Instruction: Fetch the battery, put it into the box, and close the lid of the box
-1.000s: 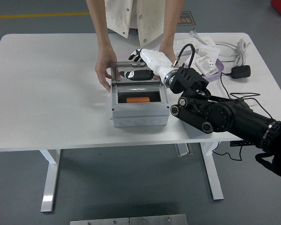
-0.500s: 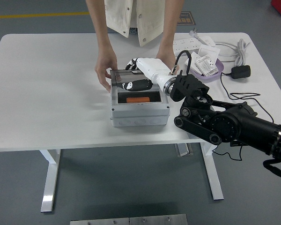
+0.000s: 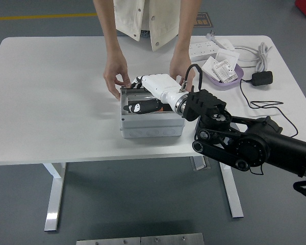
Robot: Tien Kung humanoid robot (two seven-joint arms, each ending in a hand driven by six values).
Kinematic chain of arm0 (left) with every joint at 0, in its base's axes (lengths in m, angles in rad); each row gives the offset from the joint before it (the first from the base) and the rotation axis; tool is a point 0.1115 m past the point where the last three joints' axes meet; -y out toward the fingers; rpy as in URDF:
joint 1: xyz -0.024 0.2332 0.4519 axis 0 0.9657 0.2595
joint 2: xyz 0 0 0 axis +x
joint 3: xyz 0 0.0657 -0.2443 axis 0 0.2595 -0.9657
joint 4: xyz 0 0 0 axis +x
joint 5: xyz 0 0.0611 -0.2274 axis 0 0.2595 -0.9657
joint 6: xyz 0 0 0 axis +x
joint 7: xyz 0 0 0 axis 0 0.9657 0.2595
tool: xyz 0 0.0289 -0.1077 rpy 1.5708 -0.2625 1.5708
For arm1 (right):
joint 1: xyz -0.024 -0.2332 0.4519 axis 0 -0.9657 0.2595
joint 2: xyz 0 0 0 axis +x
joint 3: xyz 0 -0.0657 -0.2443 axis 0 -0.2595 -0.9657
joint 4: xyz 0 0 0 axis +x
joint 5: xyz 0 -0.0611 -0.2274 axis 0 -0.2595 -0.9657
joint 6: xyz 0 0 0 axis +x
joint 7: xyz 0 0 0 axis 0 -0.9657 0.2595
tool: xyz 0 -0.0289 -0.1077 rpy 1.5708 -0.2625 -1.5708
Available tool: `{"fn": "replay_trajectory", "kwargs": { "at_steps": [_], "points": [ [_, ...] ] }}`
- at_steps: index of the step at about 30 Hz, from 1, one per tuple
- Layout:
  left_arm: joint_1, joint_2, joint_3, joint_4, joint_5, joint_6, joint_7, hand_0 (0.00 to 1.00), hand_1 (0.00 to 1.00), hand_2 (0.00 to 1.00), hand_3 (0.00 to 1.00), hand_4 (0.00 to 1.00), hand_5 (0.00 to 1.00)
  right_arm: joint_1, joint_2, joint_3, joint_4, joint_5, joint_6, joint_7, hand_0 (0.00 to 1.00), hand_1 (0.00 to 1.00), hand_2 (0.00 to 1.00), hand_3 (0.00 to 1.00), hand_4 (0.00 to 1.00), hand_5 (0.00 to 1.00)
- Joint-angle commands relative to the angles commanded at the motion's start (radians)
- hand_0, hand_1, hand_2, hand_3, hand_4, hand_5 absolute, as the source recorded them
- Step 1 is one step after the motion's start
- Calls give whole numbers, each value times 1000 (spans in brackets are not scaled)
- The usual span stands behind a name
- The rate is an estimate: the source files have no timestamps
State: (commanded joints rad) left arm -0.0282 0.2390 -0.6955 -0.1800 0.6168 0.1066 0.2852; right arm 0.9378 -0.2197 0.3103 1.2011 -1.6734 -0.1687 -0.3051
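A grey box (image 3: pixel 152 127) stands mid-table. My right hand (image 3: pixel 138 106), white with black fingers, is at the edge of its clear lid (image 3: pixel 128 96), which is still partly raised over the opening; the fingers are extended and hold nothing. A sliver of the orange battery (image 3: pixel 166 107) shows inside the box, beside my wrist. A person at the far side steadies the box with one hand (image 3: pixel 115 76) at its left rear corner and the other hand (image 3: pixel 181 69) behind its right rear. My left arm is out of view.
A purple dish (image 3: pixel 233 79) with white packets sits at the back right, with a white power strip (image 3: pixel 208 49) behind it. A black adapter (image 3: pixel 261 77) and its cable (image 3: pixel 260 103) lie near the right edge.
The lid stood upright a second ago; my right hand has swung forward and down with it, so it now is tilted partway down, still open. The person's hands stay at the box.
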Motion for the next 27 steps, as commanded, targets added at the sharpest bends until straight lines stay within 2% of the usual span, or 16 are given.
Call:
{"fn": "replay_trajectory", "kwargs": {
  "at_steps": [10, 15, 19, 23, 27],
  "points": [
    [-1, -2, 1, 0, -1, 0, -1, 593, 737, 705, 749, 831, 329, -18, -12, 14, 31, 7, 29, -5, 717, 694, 718, 736, 861, 675],
    [-2, -4, -1, 0, 1, -2, 0, 593, 737, 705, 748, 831, 327, -39, -28, 76, 48, 6, 43, -5, 718, 695, 718, 736, 864, 680],
    [-2, -6, -1, 0, -3, -3, 0, 593, 737, 705, 748, 831, 327, -102, -81, 170, 125, 13, 126, -39, 718, 695, 718, 736, 864, 680],
    [5, -11, -7, 0, 1, -5, 2, 593, 737, 705, 747, 831, 327, -195, -160, 292, 244, 11, 233, -93, 717, 695, 710, 736, 865, 682],
    [12, -15, -14, 0, 7, -6, 4, 593, 737, 705, 746, 830, 326, -302, -233, 425, 380, 30, 315, -91, 718, 687, 701, 727, 872, 699]
  ]
}}
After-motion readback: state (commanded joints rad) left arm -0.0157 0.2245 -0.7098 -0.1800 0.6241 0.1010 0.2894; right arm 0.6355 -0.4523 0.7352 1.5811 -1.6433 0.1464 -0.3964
